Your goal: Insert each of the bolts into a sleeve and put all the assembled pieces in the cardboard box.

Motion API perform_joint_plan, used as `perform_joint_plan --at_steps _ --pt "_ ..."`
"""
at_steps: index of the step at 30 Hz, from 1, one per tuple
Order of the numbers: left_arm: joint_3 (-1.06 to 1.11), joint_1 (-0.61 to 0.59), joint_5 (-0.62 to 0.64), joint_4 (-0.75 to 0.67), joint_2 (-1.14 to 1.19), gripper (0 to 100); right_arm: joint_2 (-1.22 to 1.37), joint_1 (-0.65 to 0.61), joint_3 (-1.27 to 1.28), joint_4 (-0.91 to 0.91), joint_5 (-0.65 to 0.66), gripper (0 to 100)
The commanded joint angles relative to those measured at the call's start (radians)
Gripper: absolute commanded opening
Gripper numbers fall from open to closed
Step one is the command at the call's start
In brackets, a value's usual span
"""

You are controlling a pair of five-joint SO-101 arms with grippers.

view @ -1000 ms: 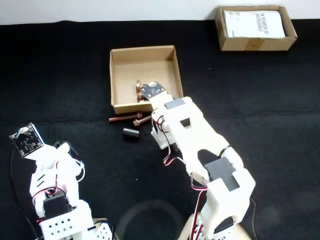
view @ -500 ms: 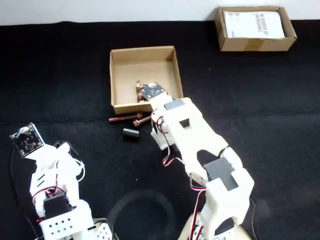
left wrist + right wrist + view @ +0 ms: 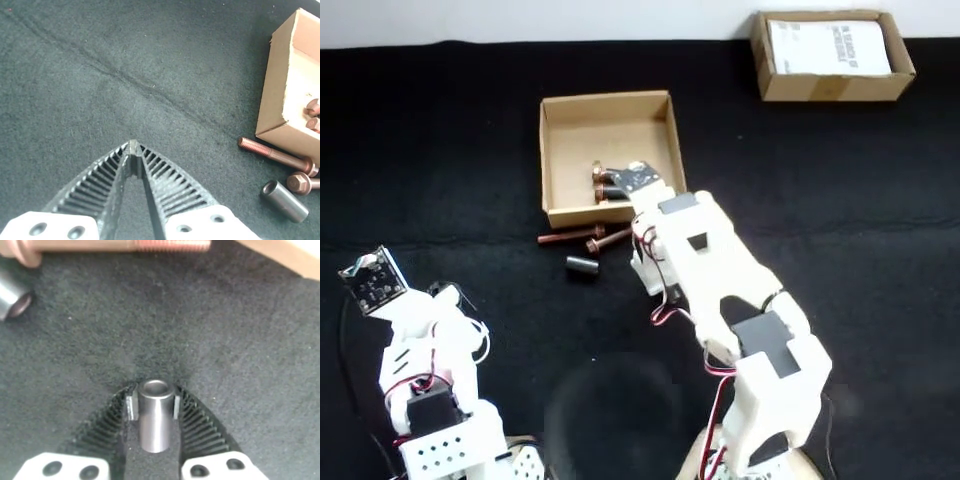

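My right gripper (image 3: 155, 390) is shut on a dark grey sleeve (image 3: 154, 417), held upright just above the black mat near the cardboard box (image 3: 605, 125). On the mat in front of the box lie a long copper bolt (image 3: 563, 238), a second bolt (image 3: 605, 240) and a loose sleeve (image 3: 582, 266). Copper-headed pieces (image 3: 603, 184) rest inside the box by its front wall. My left gripper (image 3: 133, 148) is shut on nothing, low over the mat at the front left, far from the bolt (image 3: 275, 154) and the sleeve (image 3: 284, 201).
A second cardboard box (image 3: 832, 85) holding a printed sheet stands at the back right. The right arm (image 3: 720, 280) stretches from the front edge up to the box. The left arm (image 3: 420, 350) stays at the front left corner.
The right arm's wrist has shifted slightly to the right by the box's front wall. The left arm, the bolts and the loose sleeve have not moved.
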Motion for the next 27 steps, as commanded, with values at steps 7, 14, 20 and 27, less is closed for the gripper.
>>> perform_joint_plan --at_steps 7,14,20,27 --pt "0.015 0.027 0.0 0.041 0.004 1 -0.39 0.044 0.002 0.14 0.002 0.6" --pt "-0.056 0.077 0.002 0.101 0.005 1 -0.584 0.05 0.012 0.294 0.0 0.6" --pt "-0.406 0.274 0.003 0.235 0.065 1 -0.702 0.09 0.015 0.374 -0.002 0.6" --pt "-0.717 0.341 0.078 0.241 0.581 1 -0.799 0.13 0.058 0.438 -0.003 0.6"
